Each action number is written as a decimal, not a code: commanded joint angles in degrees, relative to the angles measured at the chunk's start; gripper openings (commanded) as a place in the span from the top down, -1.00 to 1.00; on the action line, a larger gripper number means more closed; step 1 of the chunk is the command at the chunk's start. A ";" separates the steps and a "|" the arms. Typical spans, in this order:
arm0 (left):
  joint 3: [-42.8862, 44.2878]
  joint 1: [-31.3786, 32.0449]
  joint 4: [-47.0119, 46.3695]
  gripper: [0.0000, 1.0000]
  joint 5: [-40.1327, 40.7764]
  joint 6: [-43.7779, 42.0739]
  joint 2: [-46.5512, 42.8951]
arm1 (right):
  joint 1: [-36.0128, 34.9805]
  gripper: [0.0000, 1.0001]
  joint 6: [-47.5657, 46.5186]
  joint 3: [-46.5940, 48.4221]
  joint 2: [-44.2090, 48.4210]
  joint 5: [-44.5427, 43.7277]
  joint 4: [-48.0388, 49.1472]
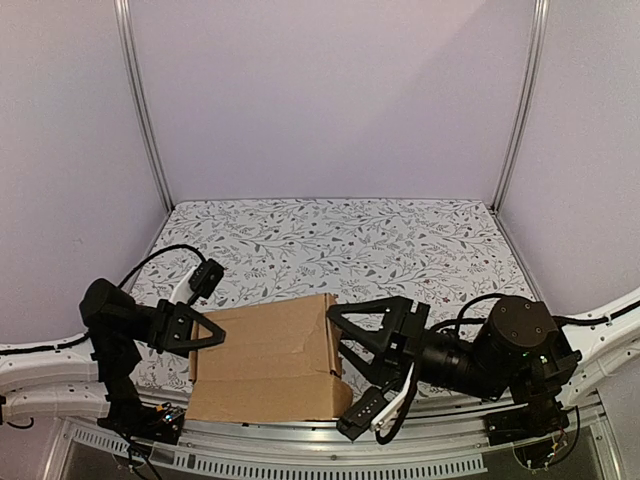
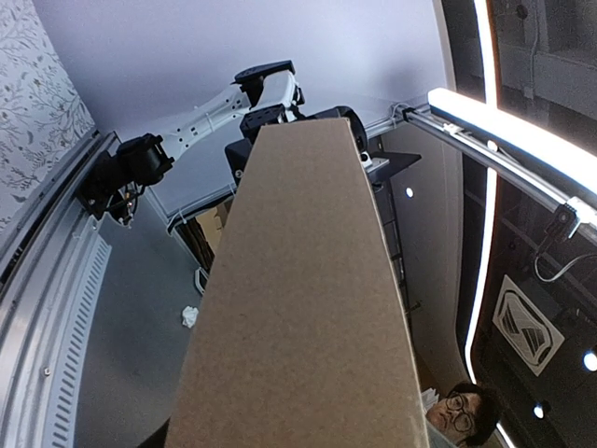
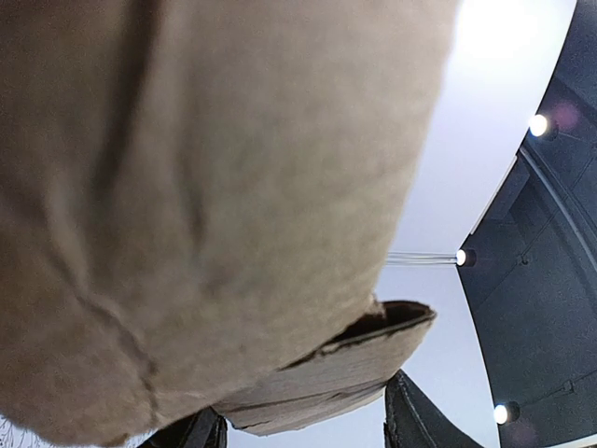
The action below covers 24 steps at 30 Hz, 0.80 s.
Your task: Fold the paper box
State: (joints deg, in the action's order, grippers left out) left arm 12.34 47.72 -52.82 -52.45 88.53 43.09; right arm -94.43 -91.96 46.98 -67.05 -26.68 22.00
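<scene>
The left claw (image 1: 195, 332) sits at the left edge of the paper box (image 1: 265, 355), clenched on the cardboard there. In its wrist view the brown board (image 2: 298, 308) runs straight out from the camera and fills the middle of the picture, its far end narrow and squared off. Beyond that end the white-and-black right arm (image 2: 205, 117) shows against the pale wall.

The paper box is plain brown and partly folded. It is held up between the two arms above the near edge of the floral-patterned counter (image 1: 400, 240), its front edge reaching over the metal rail (image 1: 300, 430). A crease runs across its lower part, and its right side is folded into a thicker edge.

The right claw (image 1: 340, 335) straddles that right edge, one dark triangular finger above the board and one below. Up close, the cardboard (image 3: 187, 187) crowds the right wrist view, with a folded flap (image 3: 354, 364) hanging between the dark fingers (image 3: 415, 420). I cannot tell whether this claw is pressing on the board or only standing around it.
</scene>
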 commanded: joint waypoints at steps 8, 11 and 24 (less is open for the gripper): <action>1.61 -0.46 -0.09 1.00 -0.73 -1.05 0.00 | -0.09 0.10 2.11 1.75 -5.68 2.73 -0.38; 1.96 -0.46 -0.46 1.00 -0.82 -1.08 0.27 | -0.14 0.19 2.60 2.01 -6.70 3.30 -1.36; 1.90 -0.53 -2.54 1.00 -1.75 -0.75 2.23 | -0.14 -0.40 2.62 1.77 -4.97 1.73 0.59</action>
State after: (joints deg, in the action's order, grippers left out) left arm 12.67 46.72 -57.87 -53.04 88.16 44.05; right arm -94.45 -89.54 49.23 -70.52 -27.79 26.72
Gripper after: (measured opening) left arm 0.465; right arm 0.656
